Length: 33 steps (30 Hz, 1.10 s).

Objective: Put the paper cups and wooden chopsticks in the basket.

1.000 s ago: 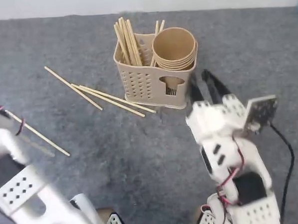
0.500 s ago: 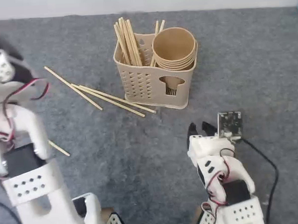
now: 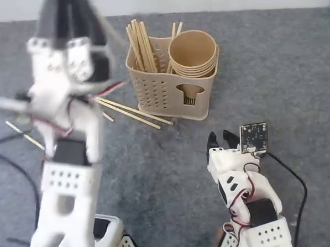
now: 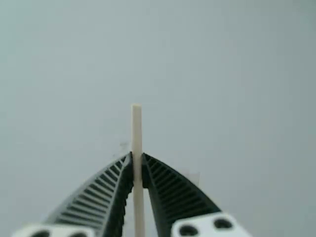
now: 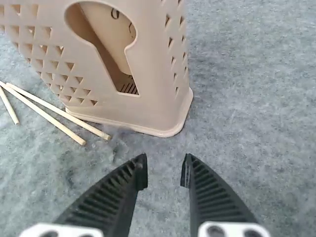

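- Nearest, right hand [image 5: 164, 170], fingers parted by a narrow gap and gripping nothing, low over the grey surface [image 3: 156, 174], pointed at the basket [image 5: 153, 64] from just short of its foot.
- Just beyond and off to one side, two loose chopsticks [image 5: 49, 113] flat on the surface, side by side, ends close to the basket's lower edge; touching it or not, impossible to tell.
- Farther out on the left arm's side, one stray chopstick [image 3: 21, 134] flat on the surface, well apart from the basket, partly hidden behind the left arm [image 3: 67, 162].
- Next, the basket itself, upright, with perforated walls and a keyhole-shaped cutout [image 5: 106, 44] on the side facing the right hand.
- Inside it, stacked paper cups [image 3: 193, 53], nested mouth-up in the compartment on the right arm's side; beside them a bundle of chopsticks [image 3: 139, 44] on end, leaning, tips well above the rim.
- Farthest, left hand [image 4: 137, 160], high above the surface beside the basket, clamped tight on a single wooden chopstick [image 4: 136, 128], stick end poking out past the fingertips.
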{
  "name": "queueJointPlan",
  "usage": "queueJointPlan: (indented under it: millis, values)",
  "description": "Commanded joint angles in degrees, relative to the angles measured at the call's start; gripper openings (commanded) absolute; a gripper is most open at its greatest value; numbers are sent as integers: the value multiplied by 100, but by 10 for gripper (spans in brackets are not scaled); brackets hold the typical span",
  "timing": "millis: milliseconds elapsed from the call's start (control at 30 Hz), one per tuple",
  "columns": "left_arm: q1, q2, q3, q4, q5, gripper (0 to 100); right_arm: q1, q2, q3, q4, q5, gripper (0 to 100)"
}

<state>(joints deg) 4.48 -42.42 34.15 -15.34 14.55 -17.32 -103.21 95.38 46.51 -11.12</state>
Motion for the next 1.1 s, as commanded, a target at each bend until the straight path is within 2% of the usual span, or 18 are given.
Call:
queueJointPlan:
  millis: [0,233,533,633,700,833,1067]
  values:
    - [149,1213,-875,-141,-167,12,75,-13,114,-127,88,127]
    - [176,2233,-1165,-167,-176,12,75,-13,114,-127,97,128]
    - [149,2716,-1156,-141,-176,13,75,-13,114,-136,105,128]
    - [123,2708,-1156,-114,-149,81,75,-13,114,-127,299,126]
    - [44,2664,-1191,264,-141,164,75,-13,114,-127,316,126]
    - [53,2180,-1244,1635,-132,278,75,-4,114,-127,334,126]
    - [-26,949,-1042,2576,-132,289,75,13,114,-127,343,126]
